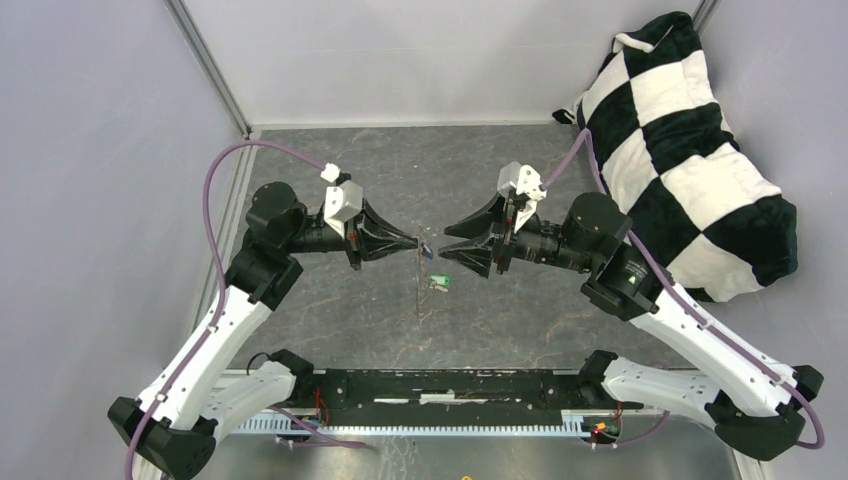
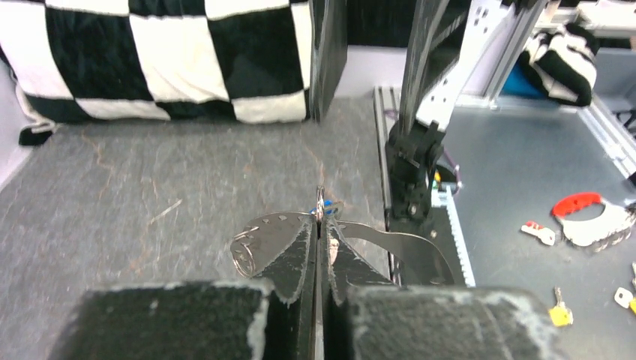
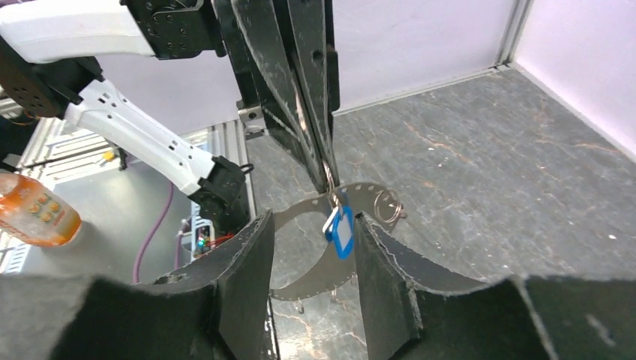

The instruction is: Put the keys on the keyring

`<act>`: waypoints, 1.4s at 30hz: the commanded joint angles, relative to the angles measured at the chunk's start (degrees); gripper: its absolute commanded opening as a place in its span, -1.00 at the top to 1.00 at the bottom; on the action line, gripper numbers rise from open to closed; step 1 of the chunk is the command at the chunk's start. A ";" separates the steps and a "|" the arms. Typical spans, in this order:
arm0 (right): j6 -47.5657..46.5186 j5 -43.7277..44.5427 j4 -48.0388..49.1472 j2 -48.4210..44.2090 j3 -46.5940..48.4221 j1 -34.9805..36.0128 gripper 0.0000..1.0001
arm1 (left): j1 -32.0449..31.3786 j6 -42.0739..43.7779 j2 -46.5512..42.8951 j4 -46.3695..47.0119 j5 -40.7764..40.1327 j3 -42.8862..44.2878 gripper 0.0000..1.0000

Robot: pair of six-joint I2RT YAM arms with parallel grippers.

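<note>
My left gripper (image 1: 416,241) (image 2: 320,217) is shut on the top of the keyring (image 1: 419,300) (image 2: 262,232) (image 3: 315,285), a thin grey metal loop with a dotted edge that hangs down from its tips. The blue-headed key (image 1: 427,251) (image 3: 343,231) dangles at the gripped spot. My right gripper (image 1: 447,245) (image 3: 313,219) faces the left one and is open, one finger on each side of the blue key, touching nothing. The green-headed key (image 1: 437,283) shows just right of the loop, lower down. I cannot tell whether it is on the loop.
A black-and-white checkered cushion (image 1: 690,150) (image 2: 172,60) fills the back right corner. Grey walls and metal posts close the table's back and sides. Beyond the near edge lie a red-handled tool (image 2: 581,217), loose keys (image 2: 559,311) and an orange bottle (image 3: 34,214).
</note>
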 commanded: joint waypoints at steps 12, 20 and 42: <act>12.92 -3.51 25.70 -2.95 -12.32 -1.01 0.11 | -0.14 -12.95 0.76 16.47 1.75 2.96 0.96; 15.34 -4.59 30.06 -1.40 -12.97 -1.02 0.27 | -0.14 -13.32 0.30 16.97 2.46 2.85 0.96; 14.76 -8.87 29.08 -0.34 -12.05 -1.91 0.38 | -0.14 -9.69 -0.24 13.36 7.00 3.80 0.96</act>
